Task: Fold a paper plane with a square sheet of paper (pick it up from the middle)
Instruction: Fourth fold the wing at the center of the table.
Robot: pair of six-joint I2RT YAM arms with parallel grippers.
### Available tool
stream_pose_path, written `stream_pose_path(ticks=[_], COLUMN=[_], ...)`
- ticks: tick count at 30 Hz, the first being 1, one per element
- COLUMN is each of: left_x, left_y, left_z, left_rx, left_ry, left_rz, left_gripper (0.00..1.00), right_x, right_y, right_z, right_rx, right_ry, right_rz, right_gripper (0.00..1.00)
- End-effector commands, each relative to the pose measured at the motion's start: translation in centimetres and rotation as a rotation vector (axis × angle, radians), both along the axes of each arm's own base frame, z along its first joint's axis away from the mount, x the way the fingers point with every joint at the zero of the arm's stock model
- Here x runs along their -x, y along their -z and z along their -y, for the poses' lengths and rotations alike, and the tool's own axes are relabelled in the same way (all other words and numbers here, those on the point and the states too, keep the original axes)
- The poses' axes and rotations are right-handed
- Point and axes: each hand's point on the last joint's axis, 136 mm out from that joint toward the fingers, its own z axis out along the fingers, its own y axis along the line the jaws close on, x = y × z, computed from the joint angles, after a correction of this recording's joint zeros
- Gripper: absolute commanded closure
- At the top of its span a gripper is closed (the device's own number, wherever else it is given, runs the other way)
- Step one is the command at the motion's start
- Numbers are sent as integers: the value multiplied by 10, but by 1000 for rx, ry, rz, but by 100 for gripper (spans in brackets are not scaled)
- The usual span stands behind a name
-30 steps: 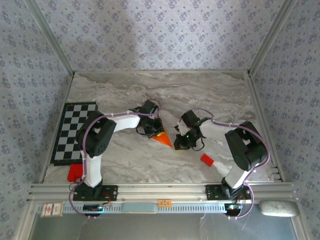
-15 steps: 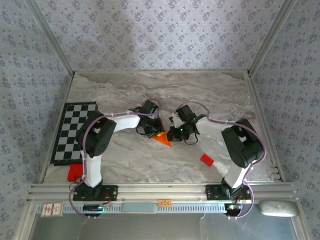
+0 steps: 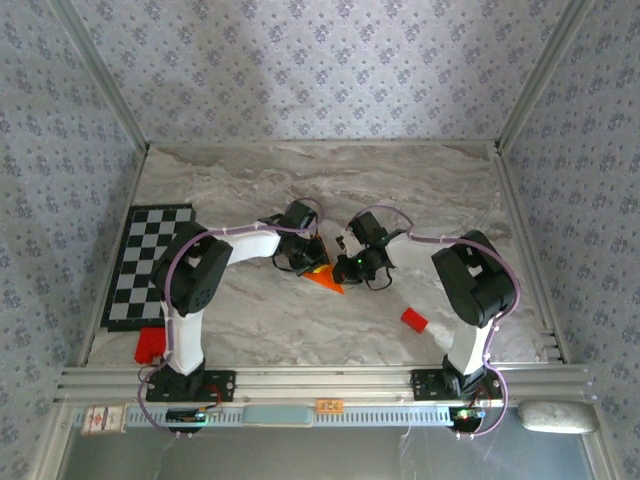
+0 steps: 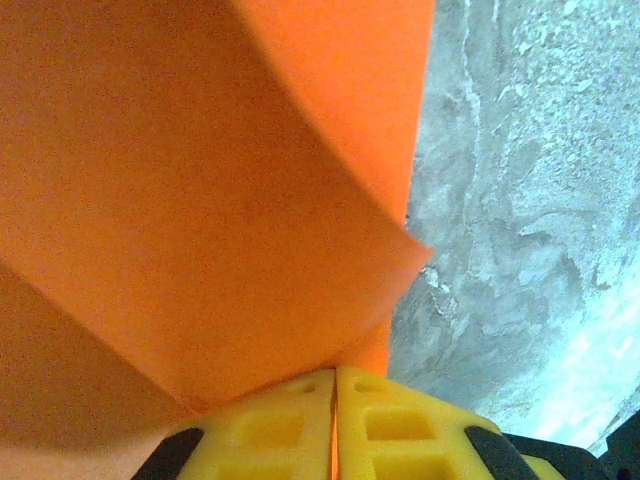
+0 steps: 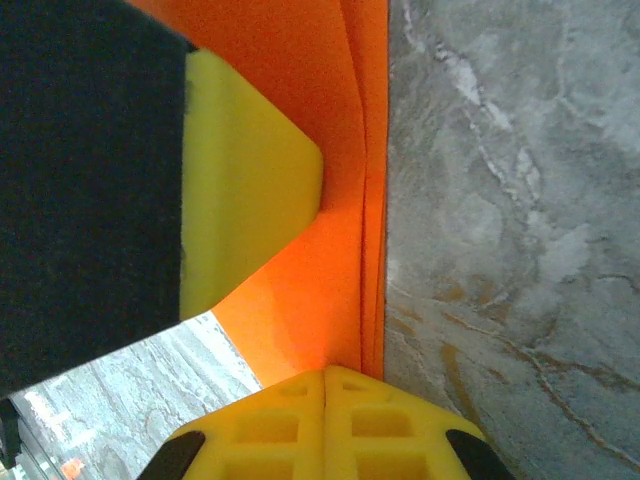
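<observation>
The creased square sheet of paper (image 3: 325,279), in the middle of the table (image 3: 430,190), is clamped between the closed fingers of the left gripper (image 4: 335,385) and the right gripper (image 5: 325,380), apparently so that its folds are held together.

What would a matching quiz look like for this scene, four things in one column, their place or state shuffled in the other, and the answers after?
Things:
A orange paper
B small red block
C checkerboard mat
D left claw

Descriptions:
1 black and white, flat at far left
2 shut on the paper
3 lying loose, right of the paper
4 folded to a point, in the middle

Pairs: A-4, B-3, C-1, D-2
</observation>
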Motion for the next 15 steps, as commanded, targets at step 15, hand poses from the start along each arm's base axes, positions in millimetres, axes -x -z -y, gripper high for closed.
stream_pose_path(ticks=[15], left_x=[-32], left_y=[-27], left_z=[-16], left_rx=[123], left_ry=[68], left_rz=[257], left_gripper=[88], right_x=[15], right_y=[32], right_z=[31], right_rx=[170], right_ry=[13], right_rz=[-85], right_gripper=[97])
